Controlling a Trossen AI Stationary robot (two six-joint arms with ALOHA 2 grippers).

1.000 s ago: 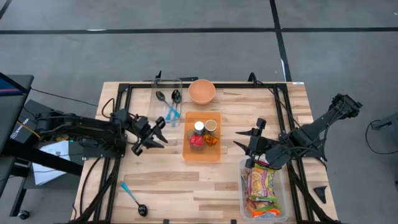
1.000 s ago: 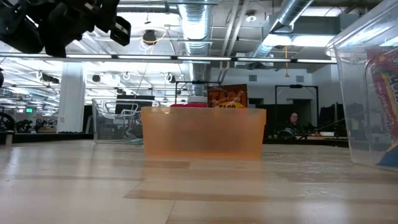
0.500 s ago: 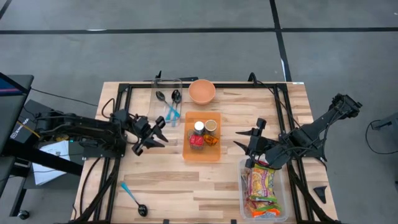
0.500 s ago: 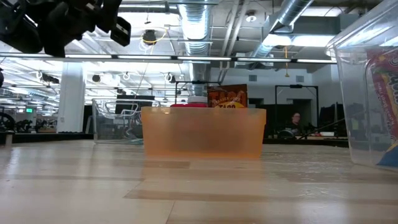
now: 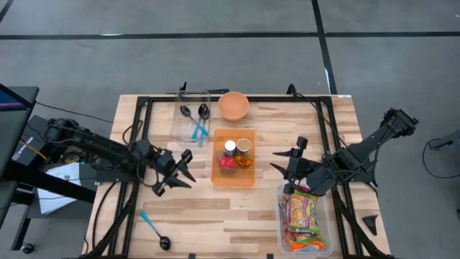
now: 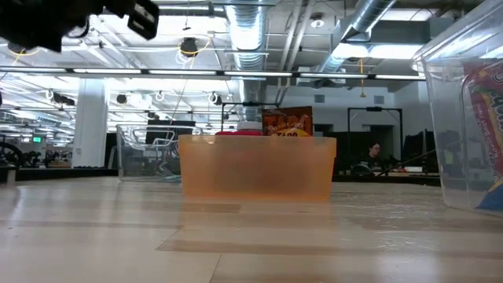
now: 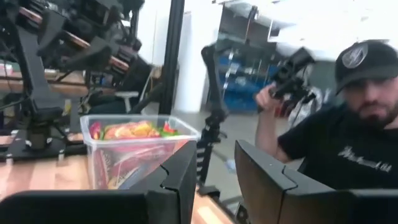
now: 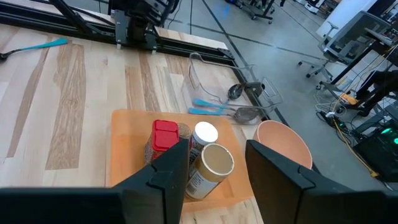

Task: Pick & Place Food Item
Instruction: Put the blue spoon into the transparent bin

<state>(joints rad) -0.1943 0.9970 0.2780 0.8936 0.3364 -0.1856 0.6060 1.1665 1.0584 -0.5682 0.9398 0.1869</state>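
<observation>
1. Left gripper point(image 5: 175, 173): fingers parted, empty, above bare wood left of the orange rectangular plastic tray point(image 5: 233, 178).
2. Right gripper point(image 5: 285, 171): fingers apart, empty, between that tray and the clear plastic bin point(image 5: 282, 216) of colourful snack packets point(image 5: 302, 219).
3. Tray contents: 3 condiment jars point(image 8: 196, 155) and a seasoning packet.

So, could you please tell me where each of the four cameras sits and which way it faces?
High view: overhead, looking straight down; left gripper, right gripper show.
Low view: table height, facing the orange bin; an arm's dark part above.
Left wrist view: faces the clear snack bin and a person; own fingers.
Right wrist view: faces orange bin, bowl; own fingers.
Shared: orange bin.
</observation>
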